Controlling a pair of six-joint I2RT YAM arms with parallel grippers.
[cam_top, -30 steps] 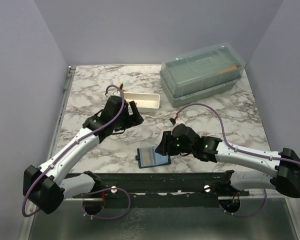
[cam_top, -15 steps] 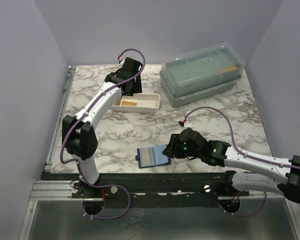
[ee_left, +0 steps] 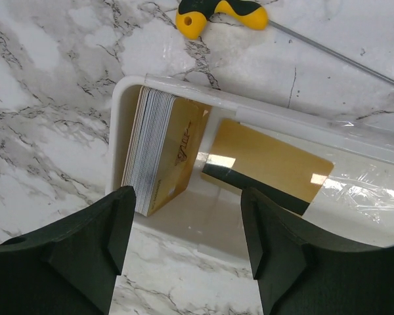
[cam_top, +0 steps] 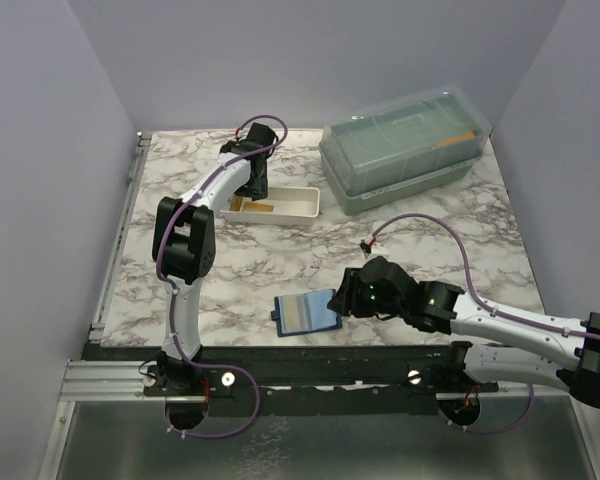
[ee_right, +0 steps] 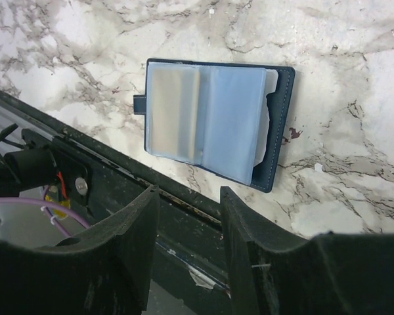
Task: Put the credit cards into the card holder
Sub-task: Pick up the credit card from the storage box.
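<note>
The credit cards [ee_left: 159,152] stand as a stack on edge at the left end of the white tray [ee_left: 116,138], with one loose tan card with a dark stripe [ee_left: 268,164] lying flat beside them. My left gripper [ee_left: 187,226] is open and empty just above the tray's near edge; in the top view it [cam_top: 252,188] hovers over the tray [cam_top: 298,205]. The card holder [ee_right: 213,121] lies open on the table, showing clear pocket faces; it also shows in the top view [cam_top: 305,312]. My right gripper [ee_right: 189,230] is open and empty, just right of the holder [cam_top: 342,300].
A yellow-and-black screwdriver [ee_left: 226,12] lies behind the tray. A large translucent green lidded box [cam_top: 405,145] stands at the back right. The table's dark front rail [cam_top: 310,360] runs just below the card holder.
My left arm has swung from the table's middle out to the white tray and lowered over it. My right gripper has drawn back slightly to the right of the card holder.
</note>
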